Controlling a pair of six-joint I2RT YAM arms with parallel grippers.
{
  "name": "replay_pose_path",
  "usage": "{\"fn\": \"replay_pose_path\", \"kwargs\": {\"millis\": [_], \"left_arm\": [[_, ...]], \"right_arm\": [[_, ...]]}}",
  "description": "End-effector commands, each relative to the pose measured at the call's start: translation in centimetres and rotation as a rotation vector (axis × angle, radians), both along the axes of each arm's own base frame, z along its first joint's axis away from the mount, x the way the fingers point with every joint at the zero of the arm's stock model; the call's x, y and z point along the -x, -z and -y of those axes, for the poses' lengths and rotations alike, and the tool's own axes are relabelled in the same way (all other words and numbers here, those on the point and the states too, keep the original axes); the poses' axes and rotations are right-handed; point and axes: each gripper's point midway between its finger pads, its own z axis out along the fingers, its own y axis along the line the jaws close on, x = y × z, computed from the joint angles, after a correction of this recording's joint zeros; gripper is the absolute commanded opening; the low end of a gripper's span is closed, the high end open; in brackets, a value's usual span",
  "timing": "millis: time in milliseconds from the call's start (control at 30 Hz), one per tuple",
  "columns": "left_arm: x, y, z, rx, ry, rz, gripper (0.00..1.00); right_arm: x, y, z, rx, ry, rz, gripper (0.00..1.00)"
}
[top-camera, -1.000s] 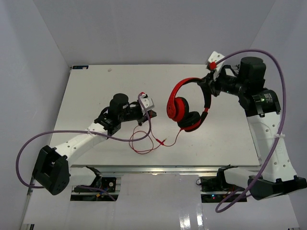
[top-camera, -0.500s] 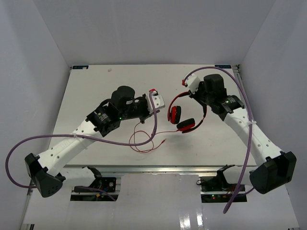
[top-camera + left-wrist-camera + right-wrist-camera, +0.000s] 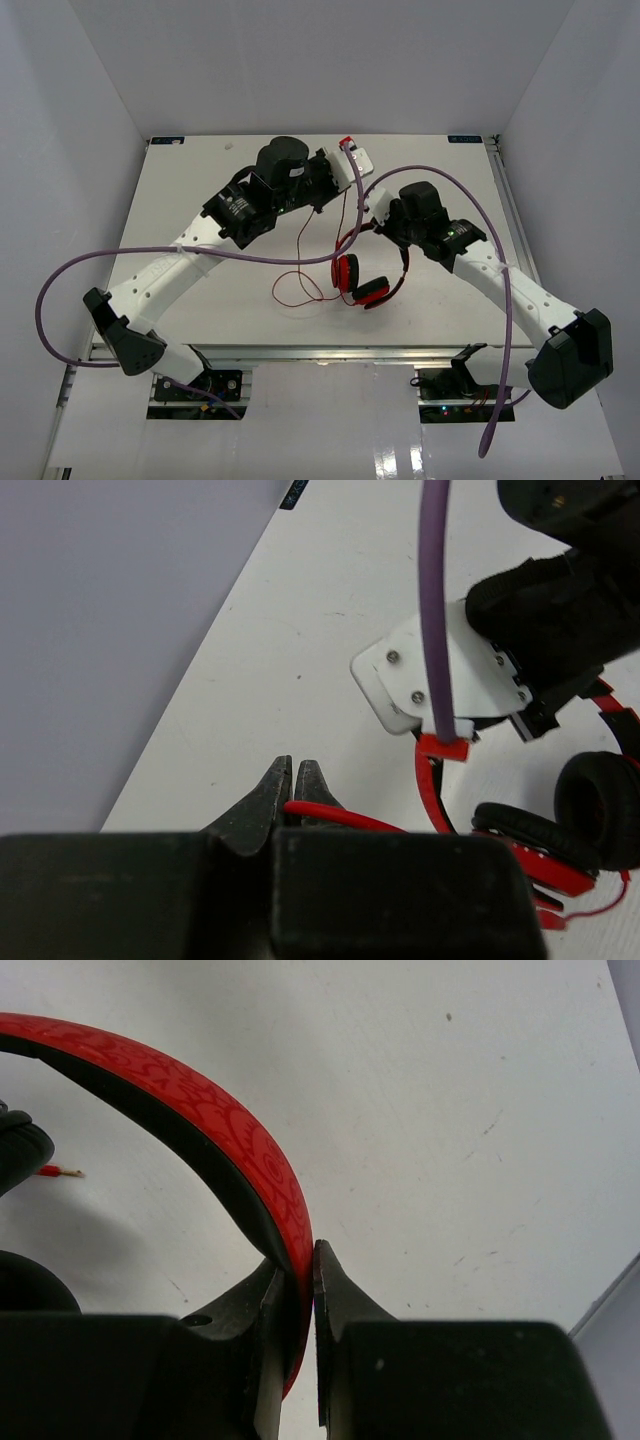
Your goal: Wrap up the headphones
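Two small stickers (image 3: 166, 141) at the far corners of the table (image 3: 200, 210) are too small to read. The only marking that shows clearly is a scrolling tone-on-tone pattern along the red band of the headphones (image 3: 200, 1100).

The right pincer (image 3: 305, 1252) is clenched on that band, with one finger on the black inner lining and the other on the patterned outer face. Its wrist view shows this pinch closely. It also shows a red-sleeved plug (image 3: 62, 1171) lying on the table to the pincer's left, which the overhead view does not make out.

The left pincer (image 3: 292, 767) is clenched on the thin red cable (image 3: 345, 818), which runs out to the right from just behind its fingertips. Ahead of it and to the right, its wrist view shows the other wrist's white plate (image 3: 440, 680) with a purple cable (image 3: 432, 590) plugged into it, and both black-padded ear cups beyond.

Only the overhead view shows the whole layout. The cups lie toward the near edge from the right pincer, and the slack cable loops across the table to their left.
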Motion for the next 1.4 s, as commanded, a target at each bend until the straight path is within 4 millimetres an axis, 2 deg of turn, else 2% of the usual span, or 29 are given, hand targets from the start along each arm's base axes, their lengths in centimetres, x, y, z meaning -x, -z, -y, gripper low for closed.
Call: {"fn": "replay_pose_path", "kwargs": {"millis": [0,133,167,300,433,800,967,1033,1167,1233,1267,1333,1367], "left_arm": [[-1.1,-2.4,0.4,0.038,-0.030,0.033,0.00],[-2.5,-2.5,0.1,0.034,-0.066,0.037,0.00],[-3.4,-2.4,-0.5,0.035,-0.085,0.032,0.00],[-4.8,-2.0,-2.0,0.058,-0.107,0.000,0.00],[-5.8,-1.2,-3.7,0.080,-0.130,-0.024,0.00],[-7.8,2.2,-5.6,0.091,-0.157,-0.118,0.00],[-8.5,4.8,-7.6,0.124,-0.191,-0.175,0.00],[-8.4,6.7,-8.5,0.136,-0.203,-0.210,0.00],[-7.6,8.4,-9.8,0.245,-0.196,-0.269,0.00],[-6.6,7.4,-9.1,0.329,-0.138,-0.272,0.00],[-6.3,8.5,-9.1,0.326,-0.137,-0.294,0.00],[-4.9,7.7,-7.6,0.429,-0.034,-0.289,0.00],[-4.1,8.4,-7.4,0.468,-0.022,-0.328,0.00]], "right_arm": [[0.9,-2.5,-2.5,-0.140,-0.060,0.045,0.08],[1.9,-2.9,-3.2,-0.174,-0.109,0.036,0.08],[2.4,-3.4,-3.4,-0.190,-0.131,0.041,0.08],[3.6,-5.0,-3.3,-0.221,-0.176,0.083,0.08],[4.4,-5.7,-3.2,-0.228,-0.208,0.102,0.08],[8.5,-7.6,-4.7,-0.314,-0.405,0.065,0.08],[11.1,-9.8,-5.7,-0.399,-0.499,0.006,0.08],[11.7,-10.8,-6.1,-0.442,-0.513,-0.021,0.08],[12.1,-14.1,-7.0,-0.551,-0.503,-0.085,0.08],[11.7,-15.5,-7.2,-0.601,-0.482,-0.118,0.08],[11.5,-15.4,-7.3,-0.603,-0.477,-0.131,0.08],[10.7,-16.8,-7.0,-0.663,-0.453,-0.168,0.08],[10.7,-17.4,-7.1,-0.692,-0.455,-0.197,0.08]]}}
